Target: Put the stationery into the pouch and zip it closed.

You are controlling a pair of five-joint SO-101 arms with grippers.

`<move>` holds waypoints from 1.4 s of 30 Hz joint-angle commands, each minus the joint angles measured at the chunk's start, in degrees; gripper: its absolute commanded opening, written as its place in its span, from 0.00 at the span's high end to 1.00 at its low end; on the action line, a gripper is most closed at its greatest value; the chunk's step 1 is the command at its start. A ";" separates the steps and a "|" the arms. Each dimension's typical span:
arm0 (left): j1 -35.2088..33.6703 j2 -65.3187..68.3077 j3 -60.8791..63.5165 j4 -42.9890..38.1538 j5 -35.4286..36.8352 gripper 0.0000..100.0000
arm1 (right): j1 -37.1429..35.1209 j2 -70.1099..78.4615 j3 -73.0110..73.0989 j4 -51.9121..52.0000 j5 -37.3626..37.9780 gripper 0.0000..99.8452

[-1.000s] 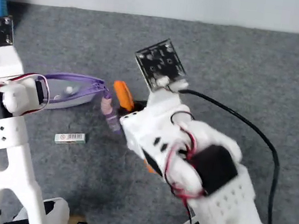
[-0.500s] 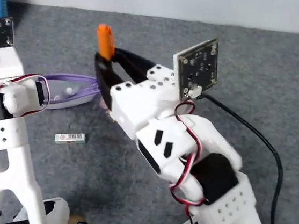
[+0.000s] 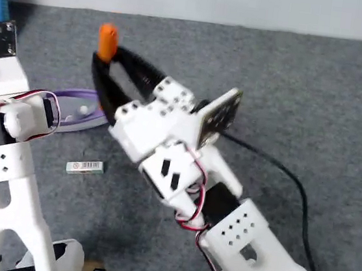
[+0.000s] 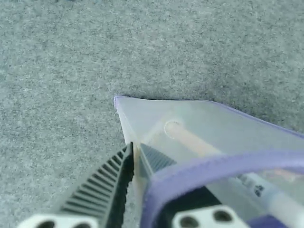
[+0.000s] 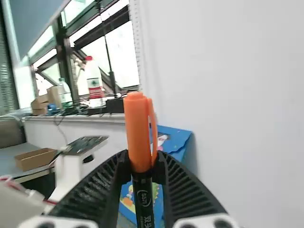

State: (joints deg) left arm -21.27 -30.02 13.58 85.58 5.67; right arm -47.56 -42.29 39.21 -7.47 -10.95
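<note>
The right gripper (image 3: 106,60) is clenched on an orange-capped marker (image 3: 107,37) in the upper left of the high view. The cap sticks out past the black fingertips. In the right wrist view the marker (image 5: 138,129) stands between the two ribbed fingers (image 5: 183,190), pinched just below its cap.

The translucent pouch (image 3: 79,109) with its purple zip edge is held up over the grey carpeted table (image 3: 291,89) at middle left of the high view. In the picture it sits below the marker and apart from it.

The left gripper (image 4: 133,159) is shut on the pouch's (image 4: 199,124) wall near one corner. One finger is outside the plastic and the other inside. A pen (image 4: 268,195) lies in the pouch.

A small barcode-labelled block (image 3: 84,166) rests on the table at lower left of the high view, near the pouch but outside it, and well apart from the right gripper.
</note>
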 commanded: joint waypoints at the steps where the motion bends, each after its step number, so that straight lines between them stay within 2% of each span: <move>1: 0.62 -2.11 -0.22 -0.18 -0.44 0.99 | -3.47 -7.78 6.24 -8.31 -0.18 0.99; 5: 0.70 -2.11 -0.22 -0.18 -0.44 0.99 | -4.44 -13.58 13.54 -12.35 -0.18 0.99; 12: 0.70 -2.11 -0.22 -0.18 -0.44 0.99 | -4.18 -13.41 16.70 -12.97 -0.18 0.99; 19: 0.70 -2.29 -0.22 0.09 -0.44 0.99 | -1.71 -2.68 12.13 -22.90 -0.09 0.99; 27: 0.70 -2.37 0.75 -0.18 -0.44 0.99 | -1.71 8.48 6.95 -28.79 0.00 0.99; 30: 0.70 -2.37 0.75 -0.18 -0.44 0.99 | -1.71 11.30 6.86 -29.58 2.64 0.99; 34: 0.62 -2.37 0.75 -0.18 -0.44 0.99 | -1.10 12.26 6.86 -37.23 6.33 0.99; 42: 0.62 -2.37 0.66 -0.18 -0.44 0.99 | -3.03 13.93 5.19 -37.85 9.23 0.99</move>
State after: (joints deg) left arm -21.27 -30.55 14.73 85.58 5.67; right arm -50.11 -28.75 48.79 -44.31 -2.68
